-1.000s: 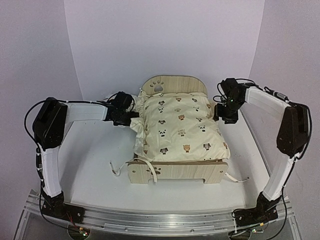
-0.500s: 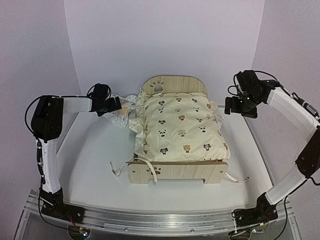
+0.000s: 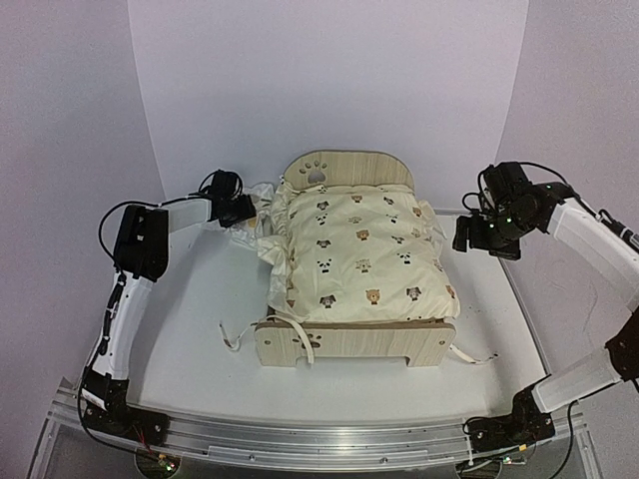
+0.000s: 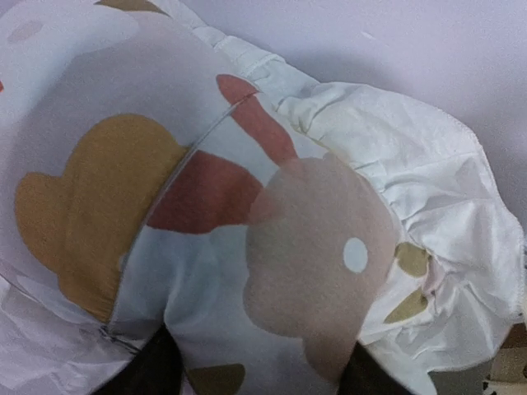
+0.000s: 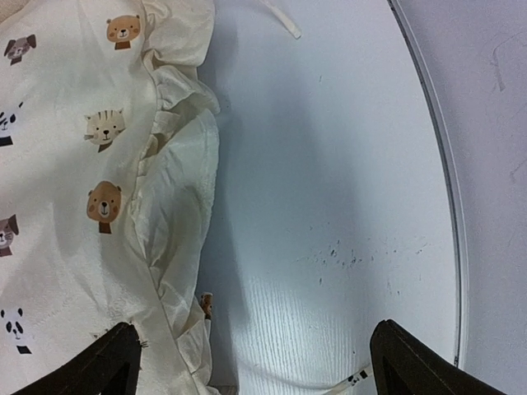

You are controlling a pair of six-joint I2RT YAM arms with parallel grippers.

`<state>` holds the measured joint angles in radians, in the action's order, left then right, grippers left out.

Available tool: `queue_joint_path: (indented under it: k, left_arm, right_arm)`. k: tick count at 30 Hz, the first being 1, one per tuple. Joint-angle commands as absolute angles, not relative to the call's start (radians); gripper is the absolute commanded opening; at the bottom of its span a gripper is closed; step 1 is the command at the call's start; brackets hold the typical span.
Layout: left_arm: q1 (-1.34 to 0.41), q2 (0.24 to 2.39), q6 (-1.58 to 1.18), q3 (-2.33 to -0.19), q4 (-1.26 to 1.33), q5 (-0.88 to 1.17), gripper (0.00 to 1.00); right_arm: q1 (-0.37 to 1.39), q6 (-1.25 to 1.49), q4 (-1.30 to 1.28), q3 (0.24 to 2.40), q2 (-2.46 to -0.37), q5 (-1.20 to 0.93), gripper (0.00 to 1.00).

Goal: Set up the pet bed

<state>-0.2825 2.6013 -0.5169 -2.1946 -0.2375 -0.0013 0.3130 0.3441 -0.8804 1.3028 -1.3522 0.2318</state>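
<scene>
The pet bed (image 3: 354,342) sits in the middle of the table (image 3: 190,299) with its foot board nearest the arm bases. The animal-print quilt (image 3: 359,254) is draped over it from end to end.

The big change is on the right. A second ago my right gripper (image 3: 477,238) hung close by the quilt's far right corner; now it has backed off toward the table's edge. Its jaws are spread wide with nothing between them, and below it I see only bare table and the quilt's ruffle. I judge that side of the quilt released and settled.

Farther back on the left, my left gripper (image 3: 243,211) has swung out and come back in. It now noses into the bunched fabric just left of the head board (image 3: 347,170). Its wrist camera is filled by the leaf-print pillow (image 4: 206,206), which bulges between the fingers (image 4: 144,370); I cannot tell whether they pinch it. The pillow seems to lie outside the frame, so placing it looks like the job left.
</scene>
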Motion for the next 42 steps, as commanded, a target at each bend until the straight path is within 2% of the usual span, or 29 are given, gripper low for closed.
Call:
queue_joint_path:
  k: [1, 4, 6, 13, 18, 26, 34, 36, 37, 42]
  left_arm:
    - [-0.279, 2.652, -0.536, -2.233, -0.332, -0.089, 0.26]
    - [-0.280, 2.602, -0.521, -2.162, -0.306, -0.106, 0.06]
    - [-0.287, 2.527, -0.510, -2.074, -0.257, -0.121, 0.00]
    - [-0.447, 2.093, -0.450, -1.768, -0.168, -0.402, 0.00]
    - [-0.601, 1.922, -0.415, -1.700, -0.185, -0.507, 0.00]
    - [-0.820, 1.928, -0.383, -1.800, -0.176, -0.564, 0.00]
    - [-0.864, 2.181, -0.507, -2.027, -0.089, -0.463, 0.02]
    - [-0.864, 2.261, -0.528, -2.119, -0.070, -0.435, 0.06]
    - [-0.864, 2.299, -0.533, -2.166, -0.052, -0.428, 0.13]
    - [-0.862, 2.420, -0.566, -2.236, 0.172, -0.348, 0.58]
  right_arm:
    - [0.316, 0.355, -0.838, 1.267, -1.300, 0.199, 0.98]
    - [0.315, 0.359, -0.826, 1.262, -1.303, 0.178, 0.98]
    - [0.316, 0.363, -0.821, 1.260, -1.303, 0.171, 0.98]
    - [0.318, 0.402, -0.788, 1.256, -1.260, 0.198, 0.96]
    - [0.321, 0.408, -0.785, 1.266, -1.219, 0.216, 0.96]
    - [0.321, 0.422, -0.785, 1.254, -1.164, 0.209, 0.96]
    - [0.321, 0.435, -0.785, 1.216, -1.153, 0.201, 0.97]
    - [0.321, 0.435, -0.785, 1.211, -1.155, 0.198, 0.97]
    - [0.321, 0.434, -0.785, 1.208, -1.154, 0.196, 0.97]
    - [0.321, 0.429, -0.782, 1.203, -1.156, 0.194, 0.97]
